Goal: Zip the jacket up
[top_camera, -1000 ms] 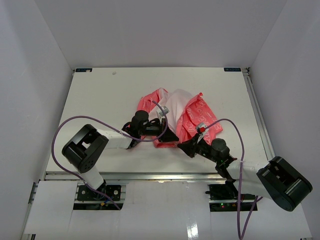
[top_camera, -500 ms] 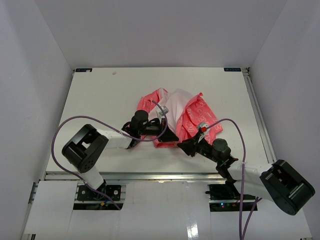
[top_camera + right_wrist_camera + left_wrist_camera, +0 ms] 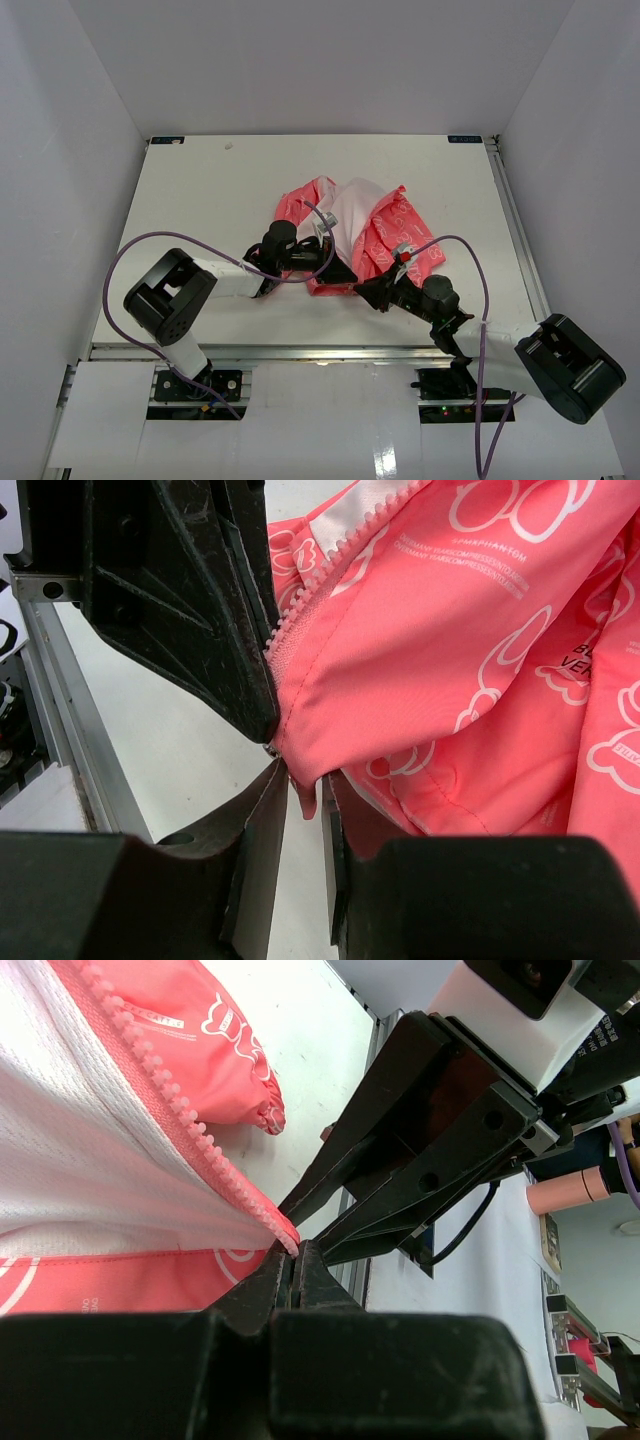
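The coral-pink jacket (image 3: 385, 235) lies crumpled mid-table, its white lining (image 3: 350, 205) showing. My left gripper (image 3: 343, 271) is at its near hem; in the left wrist view the jaws (image 3: 291, 1252) are shut on the bottom end of one row of zipper teeth (image 3: 180, 1120). My right gripper (image 3: 366, 291) faces it from the right, almost touching. In the right wrist view its jaws (image 3: 304, 780) stand slightly apart, and a small pink tab (image 3: 305, 798) at the corner of the other jacket (image 3: 450, 630) front hangs loose between them. The zipper stands undone.
The white table (image 3: 200, 190) is walled on three sides. A metal rail (image 3: 300, 350) runs along the near edge, close behind both grippers. Purple cables (image 3: 120, 270) loop off each arm.
My right gripper's jaws have parted a little from nearly shut and edged slightly toward the jacket's hem. The left gripper and the jacket have stayed put.
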You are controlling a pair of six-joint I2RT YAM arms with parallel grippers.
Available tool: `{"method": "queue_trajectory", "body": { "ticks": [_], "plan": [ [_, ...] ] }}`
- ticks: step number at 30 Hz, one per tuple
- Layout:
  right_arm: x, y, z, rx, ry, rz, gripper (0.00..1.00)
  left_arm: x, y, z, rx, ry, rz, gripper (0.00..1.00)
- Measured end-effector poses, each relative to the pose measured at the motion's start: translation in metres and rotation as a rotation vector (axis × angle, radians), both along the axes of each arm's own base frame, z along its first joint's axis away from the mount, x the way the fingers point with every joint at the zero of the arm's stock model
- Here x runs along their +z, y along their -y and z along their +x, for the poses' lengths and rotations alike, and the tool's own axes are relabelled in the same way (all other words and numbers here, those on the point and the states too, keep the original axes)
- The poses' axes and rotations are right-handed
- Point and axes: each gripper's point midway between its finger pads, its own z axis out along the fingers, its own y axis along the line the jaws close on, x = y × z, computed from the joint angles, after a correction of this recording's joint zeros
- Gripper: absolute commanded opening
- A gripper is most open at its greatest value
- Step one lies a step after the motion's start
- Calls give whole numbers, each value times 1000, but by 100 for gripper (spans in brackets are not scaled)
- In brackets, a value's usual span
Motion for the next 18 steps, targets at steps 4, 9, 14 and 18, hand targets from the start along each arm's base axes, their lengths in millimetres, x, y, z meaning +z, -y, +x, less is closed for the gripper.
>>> {"method": "queue_trajectory", "body": {
  "ticks": [4, 9, 14, 18],
  "plan": [
    [0, 0, 0, 2, 0, 1, 29, 1, 0, 0, -1, 0, -3, 0],
    [0, -1, 0, 4, -1, 1, 29, 2, 0, -1, -4, -3, -6, 0],
    [2, -2, 1, 4, 4, 7, 22, 3, 0, 0, -5, -4, -11, 0],
    [3, -2, 1, 5, 6, 13, 8, 3, -1, 0, -3, -8, -12, 8]
  ]
}}
